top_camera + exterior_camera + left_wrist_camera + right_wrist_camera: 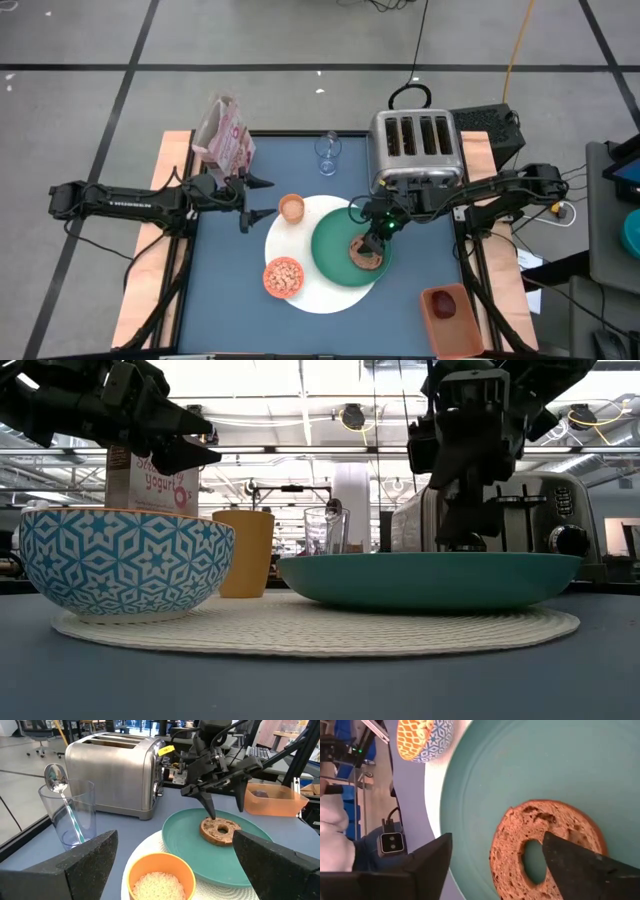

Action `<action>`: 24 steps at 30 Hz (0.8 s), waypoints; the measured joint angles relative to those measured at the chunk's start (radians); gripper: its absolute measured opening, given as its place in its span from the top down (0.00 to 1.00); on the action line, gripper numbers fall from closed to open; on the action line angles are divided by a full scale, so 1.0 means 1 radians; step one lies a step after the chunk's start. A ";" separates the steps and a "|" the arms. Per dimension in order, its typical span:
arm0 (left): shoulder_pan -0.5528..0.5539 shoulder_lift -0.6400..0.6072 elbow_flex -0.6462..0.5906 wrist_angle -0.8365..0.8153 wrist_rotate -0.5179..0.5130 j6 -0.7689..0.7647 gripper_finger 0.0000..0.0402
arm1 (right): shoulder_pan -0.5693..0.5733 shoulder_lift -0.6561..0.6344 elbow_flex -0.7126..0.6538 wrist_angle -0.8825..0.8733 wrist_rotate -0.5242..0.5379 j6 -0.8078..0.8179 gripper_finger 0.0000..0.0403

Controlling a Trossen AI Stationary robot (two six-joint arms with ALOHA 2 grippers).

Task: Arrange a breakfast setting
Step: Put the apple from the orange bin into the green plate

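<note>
A brown bagel (367, 252) lies flat on the green plate (335, 245), which rests on the white round disc (310, 295). My right gripper (375, 230) is open just over the bagel (520, 835); one finger is above its edge, and the other is off it, over the plate. My left gripper (258, 198) is open and empty, in the air left of the orange cup (291, 208). A bowl of cereal (283, 277) also stands on the disc. The clear glass (70, 815) holds the metal spoon (57, 777). The dark red fruit (445, 303) lies in an orange tray. My right gripper comes from above, pointing down. One fingertip (213, 815) stands at the bagel's far rim (210, 822). I cannot tell whether it touches. The bagel lies flat on the plate.
A steel toaster (415, 145) stands at the far right, close behind my right gripper. A yogurt carton (225, 135) stands at the far left. The orange tray (455, 325) sits at the table's near right corner. Bare blue table (225, 290) shows at the near left.
</note>
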 joint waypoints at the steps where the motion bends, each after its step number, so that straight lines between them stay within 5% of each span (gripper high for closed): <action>1: 0.000 0.000 0.000 0.000 0.000 0.000 0.01 | 0.000 0.000 0.000 0.002 0.000 0.000 0.23; 15: 0.000 0.000 0.000 0.000 0.000 -0.013 0.01 | 0.042 -0.051 0.056 0.078 -0.001 0.275 0.16; 24: 0.000 0.000 0.000 0.000 0.000 -0.019 0.01 | 0.194 -0.113 0.326 -0.465 0.200 0.360 0.16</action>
